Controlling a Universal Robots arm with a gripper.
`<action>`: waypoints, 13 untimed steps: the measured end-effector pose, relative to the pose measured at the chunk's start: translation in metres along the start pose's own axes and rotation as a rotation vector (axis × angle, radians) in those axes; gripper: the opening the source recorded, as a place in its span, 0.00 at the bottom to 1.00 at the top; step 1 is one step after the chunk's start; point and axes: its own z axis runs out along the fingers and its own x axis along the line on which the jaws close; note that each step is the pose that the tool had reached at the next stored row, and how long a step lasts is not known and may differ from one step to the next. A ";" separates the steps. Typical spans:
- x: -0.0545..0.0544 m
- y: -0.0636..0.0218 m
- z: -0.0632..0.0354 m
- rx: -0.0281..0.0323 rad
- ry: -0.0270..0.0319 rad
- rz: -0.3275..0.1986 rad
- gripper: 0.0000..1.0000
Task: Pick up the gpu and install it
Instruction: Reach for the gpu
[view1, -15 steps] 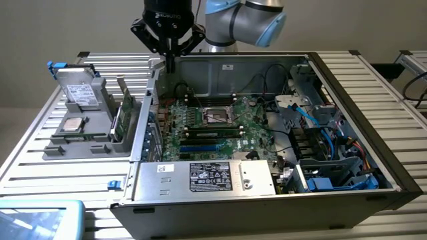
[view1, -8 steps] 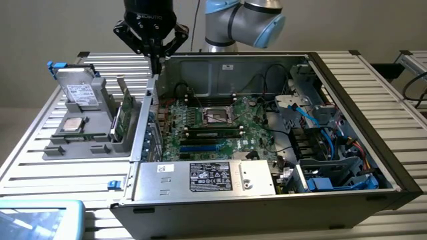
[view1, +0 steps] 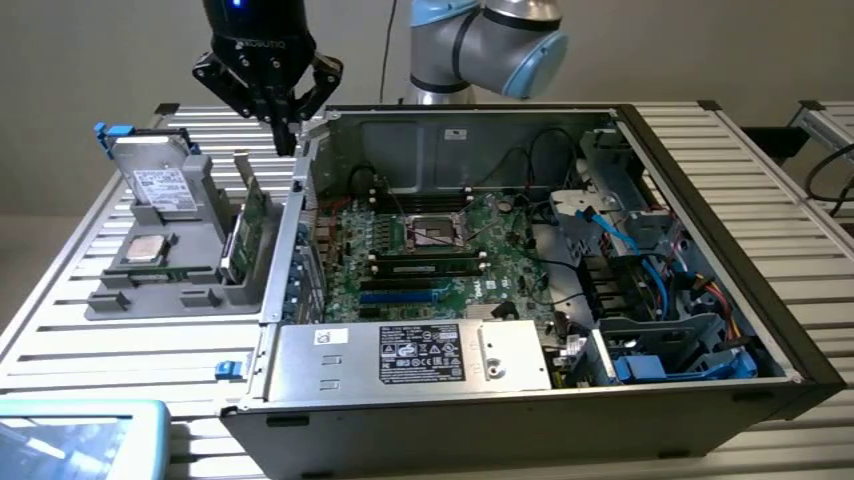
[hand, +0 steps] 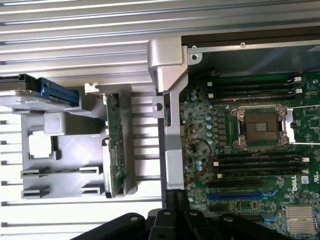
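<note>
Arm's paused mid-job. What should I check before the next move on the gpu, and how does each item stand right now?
1. The gripper empty: ok, nothing is held.
2. Jaws open for a grasp: not ok, they are shut.
3. The gpu standing on edge in its holder: ok.
4. Lined up over the gpu: not ok, the gripper hangs nearer the case wall.
5. The blue slot free: ok, no card is seated in it.
6. Wires clear of that slot: ok.
</note>
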 end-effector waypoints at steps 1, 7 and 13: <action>0.004 -0.0004 0.0014 -0.0003 -0.0032 0.000 0.12; 0.032 -0.0027 0.0102 -0.0013 -0.0156 -0.001 0.12; 0.059 -0.0050 0.0170 -0.0066 -0.0262 -0.001 0.12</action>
